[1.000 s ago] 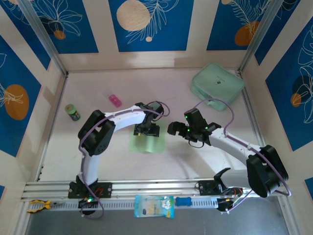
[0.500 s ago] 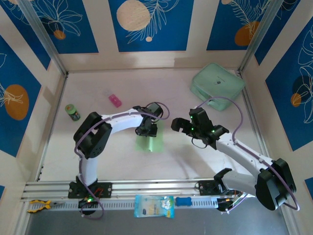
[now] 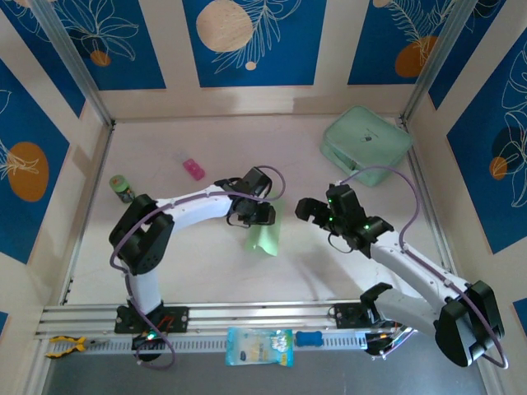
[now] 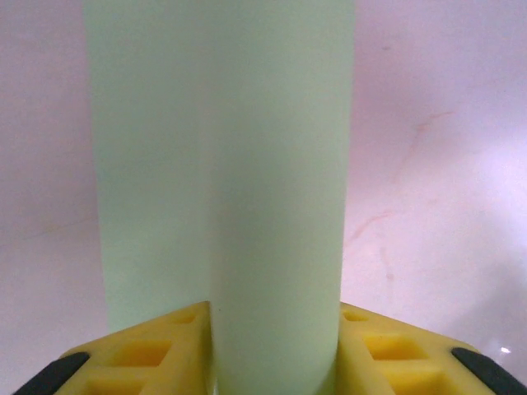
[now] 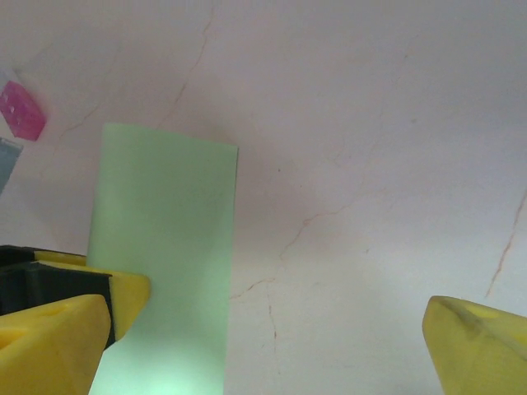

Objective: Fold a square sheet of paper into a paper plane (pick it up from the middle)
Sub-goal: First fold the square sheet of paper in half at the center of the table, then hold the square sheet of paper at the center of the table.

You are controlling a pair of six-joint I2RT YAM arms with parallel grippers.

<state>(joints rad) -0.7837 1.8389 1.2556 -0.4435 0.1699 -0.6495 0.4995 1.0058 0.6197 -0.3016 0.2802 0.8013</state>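
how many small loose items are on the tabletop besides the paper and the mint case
2: a small green canister near the left edge, and a pink block farther back, left of centre. Others could be hidden from the overhead camera.

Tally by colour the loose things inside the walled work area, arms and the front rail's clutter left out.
Pale or mint green: 2, the square sheet of paper and the zip case
Darker green: 1, the small can
Pink: 1, the small block
Total: 4
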